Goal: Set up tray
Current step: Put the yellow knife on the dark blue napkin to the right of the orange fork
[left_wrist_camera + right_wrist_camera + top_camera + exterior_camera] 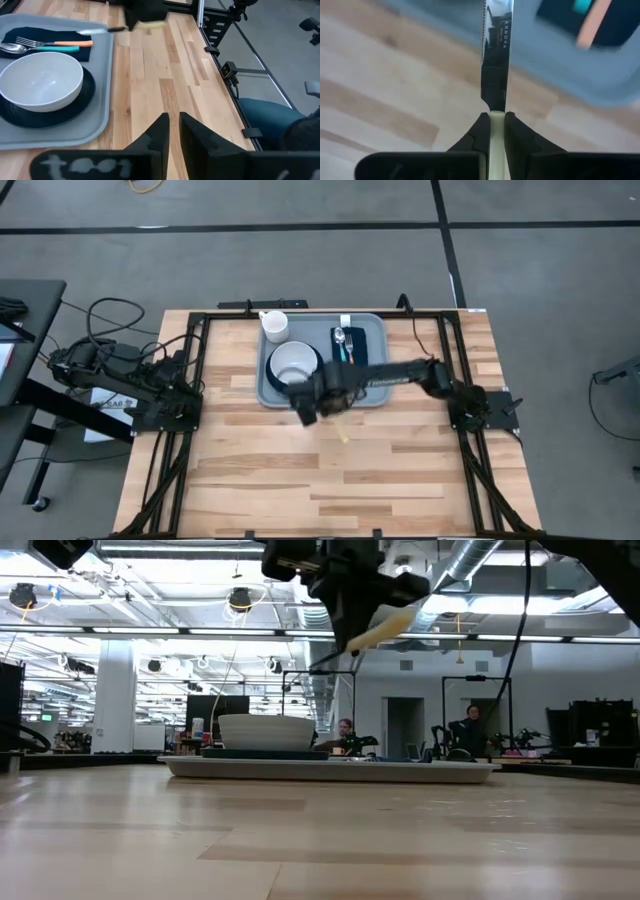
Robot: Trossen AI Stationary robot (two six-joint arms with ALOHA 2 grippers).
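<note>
Tray [372, 393] setting is nearing its finish: it is lying at the far middle of the bench [330, 470], carrying a white bowl [294, 362] on a dark plate [86, 97], a mug [275, 326], and a fork and spoon [340, 340] on a napkin [368, 343]. Over the tray's near edge the right end effector [497, 120] is holding a knife [496, 45] by its pale handle, fingers clamped on it, blade pointing toward the tray. To my eye the handle is sitting narrow between the fingers, so it is risking twisting or slipping as it travels. Coming down short, the blade is likely landing on the rim or the bare bench; swinging wide, it is threatening to knock the fork and spoon askew or clip the bowl. The left end effector [171, 131] is waiting at the bench's left side, fingers nearly together and empty.
</note>
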